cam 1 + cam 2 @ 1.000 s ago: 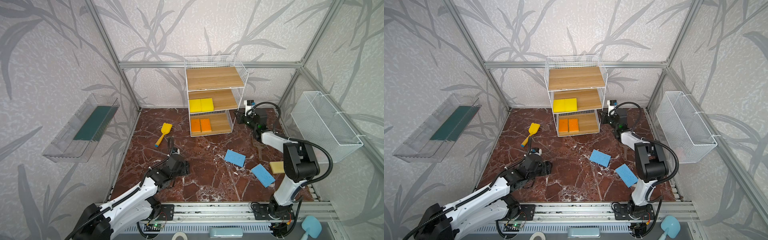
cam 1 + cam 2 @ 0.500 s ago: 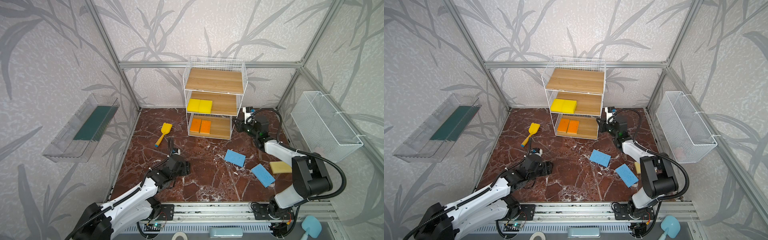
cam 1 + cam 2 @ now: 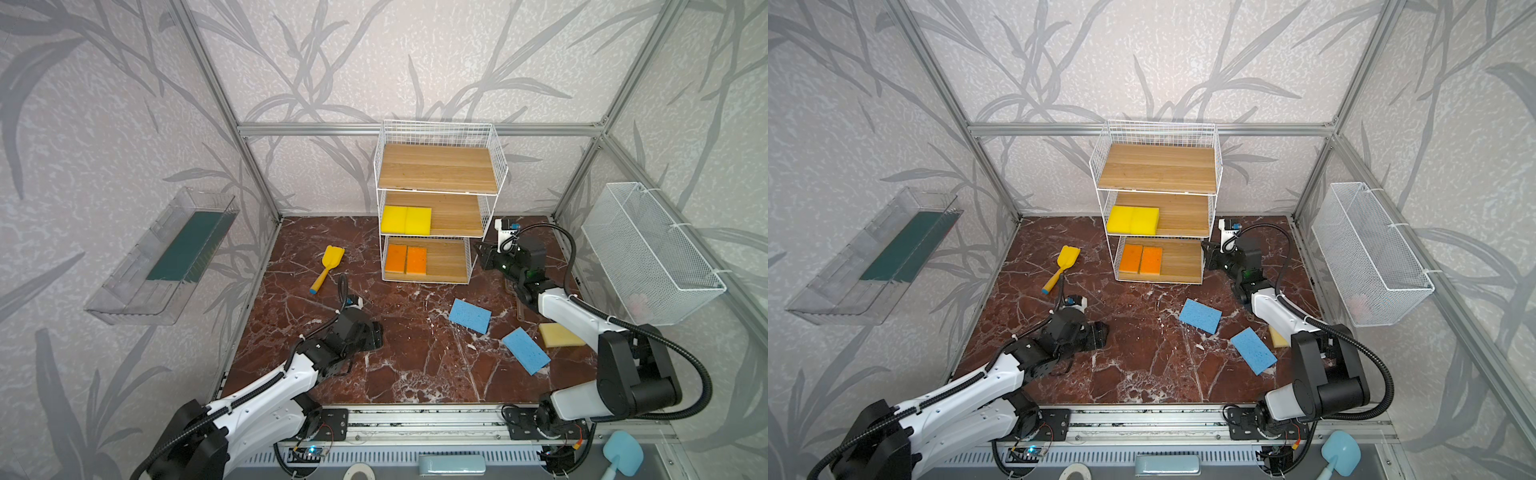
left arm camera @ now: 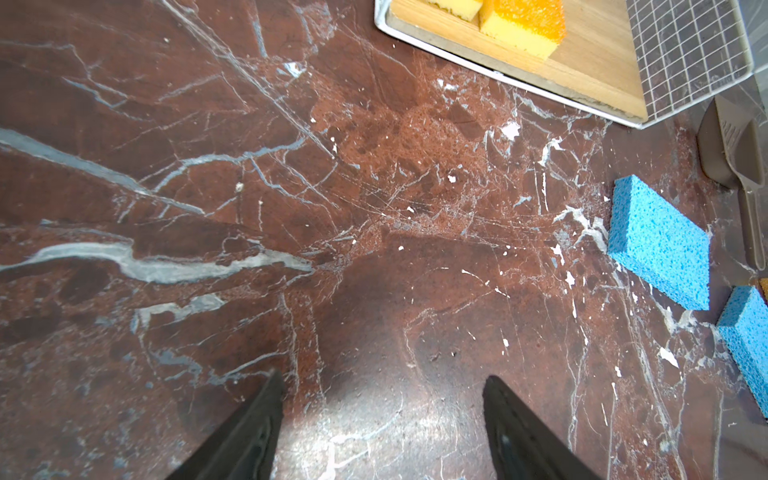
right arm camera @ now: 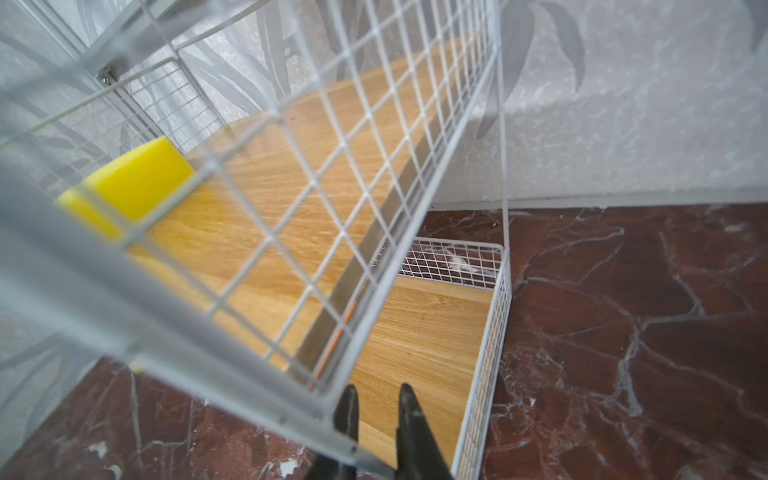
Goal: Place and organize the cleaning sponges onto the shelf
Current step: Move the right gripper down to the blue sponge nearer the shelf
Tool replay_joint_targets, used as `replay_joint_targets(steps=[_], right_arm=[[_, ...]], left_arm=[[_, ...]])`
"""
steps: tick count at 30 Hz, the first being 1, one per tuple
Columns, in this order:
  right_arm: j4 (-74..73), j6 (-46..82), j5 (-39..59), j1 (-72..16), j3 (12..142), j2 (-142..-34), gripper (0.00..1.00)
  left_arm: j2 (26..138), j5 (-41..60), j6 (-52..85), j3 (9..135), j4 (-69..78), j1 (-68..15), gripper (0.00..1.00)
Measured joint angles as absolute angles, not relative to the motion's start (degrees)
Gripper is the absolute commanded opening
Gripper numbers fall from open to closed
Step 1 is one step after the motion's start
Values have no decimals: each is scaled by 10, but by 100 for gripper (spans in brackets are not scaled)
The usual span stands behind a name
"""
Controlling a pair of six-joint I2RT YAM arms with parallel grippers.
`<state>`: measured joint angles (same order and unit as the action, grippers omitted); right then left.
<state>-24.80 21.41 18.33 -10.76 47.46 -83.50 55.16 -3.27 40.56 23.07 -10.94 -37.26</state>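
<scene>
**Spotter:** Your shelf (image 3: 436,168) stands at the back of the floor, a white wire rack with three pale wood boards. On the middle board, two thick yellow sponges (image 3: 406,220) sit flush side by side at the left end. On the bottom board, two orange sponges (image 3: 406,259) lie a narrow gap apart, orange face up, also at the left.

**Caller:** And the wall bins?

**Spotter:** The clear tray (image 3: 174,249) on the left wall has a dark-green base. The white mesh basket (image 3: 648,249) on the right wall holds something pale, too blurred to name.

**Caller:** What's lying loose?

**Spotter:** One flat, porous blue sponge (image 3: 470,315) lies on the veined red-brown marble (image 3: 415,365). A second blue sponge (image 3: 525,350) lies near it, not touching. A pale beige sponge (image 3: 559,336) is partly hidden behind your right arm. The brown slotted scoop (image 4: 735,153) lies off the shelf's right corner. The yellow toy shovel (image 3: 328,266) lies left of the shelf.

**Caller:** Grippers?

**Spotter:** Your left gripper (image 4: 380,415) is spread wide, low, with only marble between its fingers. Your right gripper (image 5: 376,419) is at the right side of the bottom tier, fingers a narrow gap apart. The frame wire crosses them, and I can't tell whether they pinch it.
</scene>
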Motion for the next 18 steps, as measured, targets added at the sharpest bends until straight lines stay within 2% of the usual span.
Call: replay_joint_targets(steps=[2,5,11,15,18], right_arm=[[-242,233,184,-104,476,-835,61],[-225,251,185,-99,476,-828,65],[-162,272,171,-99,439,-738,66],[-127,296,128,-100,346,-618,60],[-82,318,111,-100,296,-557,56]], left_arm=[[565,-26,405,231,-103,-373,76],[593,-16,405,233,-94,-376,74],[663,-8,406,255,-69,-391,72],[709,-5,405,278,-43,-405,72],[741,-1,404,292,-23,-410,76]])
